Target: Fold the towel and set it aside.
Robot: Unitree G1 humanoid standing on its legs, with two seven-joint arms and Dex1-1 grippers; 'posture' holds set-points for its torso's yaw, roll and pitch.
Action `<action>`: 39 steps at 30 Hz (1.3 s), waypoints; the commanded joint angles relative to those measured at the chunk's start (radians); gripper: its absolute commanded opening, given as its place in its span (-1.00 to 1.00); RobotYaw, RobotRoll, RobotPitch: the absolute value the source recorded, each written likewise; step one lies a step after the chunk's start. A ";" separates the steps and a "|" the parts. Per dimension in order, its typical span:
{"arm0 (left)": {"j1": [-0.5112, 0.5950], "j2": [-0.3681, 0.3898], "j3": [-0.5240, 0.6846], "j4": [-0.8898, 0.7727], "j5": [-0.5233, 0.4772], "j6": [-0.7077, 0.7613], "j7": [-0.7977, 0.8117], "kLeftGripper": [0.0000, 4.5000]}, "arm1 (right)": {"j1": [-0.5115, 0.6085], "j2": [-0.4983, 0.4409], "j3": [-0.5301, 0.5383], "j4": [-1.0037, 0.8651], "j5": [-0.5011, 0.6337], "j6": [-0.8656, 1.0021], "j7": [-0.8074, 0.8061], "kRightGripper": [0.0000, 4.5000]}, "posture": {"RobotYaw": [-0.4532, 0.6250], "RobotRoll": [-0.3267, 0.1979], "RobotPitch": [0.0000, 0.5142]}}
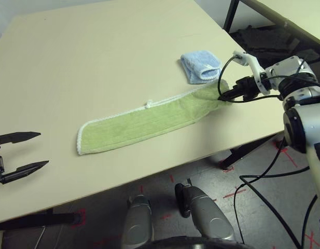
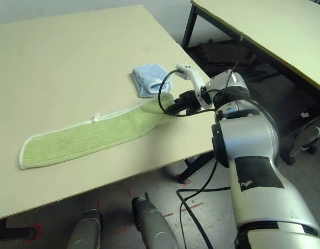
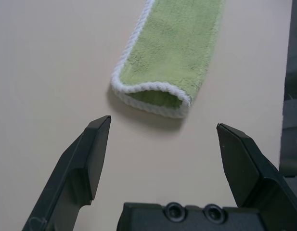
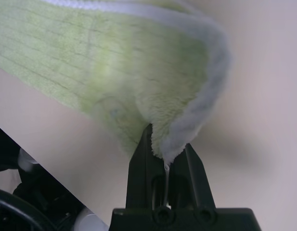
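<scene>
The light green towel [image 1: 144,122] lies as a long folded strip across the table, white stitched edging along its far side and a small white tag [image 1: 148,104] midway. My right gripper [image 1: 225,95] is shut on the towel's right end [image 4: 158,120] and holds that end slightly lifted near the table's right edge. My left gripper [image 1: 32,150] hangs open at the table's left front, its fingers [image 3: 93,149] spread wide, a short way from the towel's rounded left end [image 3: 153,94] and not touching it.
A smaller light blue folded cloth [image 1: 200,66] lies just beyond the towel's right end. The beige table [image 1: 87,57] stretches bare to the far left. A second table [image 2: 263,31] stands to the right across a gap, with cables and floor below.
</scene>
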 commanded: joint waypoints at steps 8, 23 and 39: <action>0.012 -0.007 0.001 0.018 0.016 -0.011 -0.010 1.00 | -0.022 0.066 0.051 -0.044 -0.015 0.009 0.021 -0.99 | -0.23 0.25 -0.30; -0.009 -0.027 -0.018 0.018 0.031 -0.012 -0.010 1.00 | -0.067 -0.007 0.235 -0.082 -0.173 -0.411 0.075 -0.99 | -0.26 0.25 -0.31; 0.011 -0.029 0.009 0.051 0.030 -0.036 -0.010 1.00 | -0.024 0.055 0.278 -0.278 -0.097 -0.442 0.166 -0.99 | -0.21 0.25 -0.31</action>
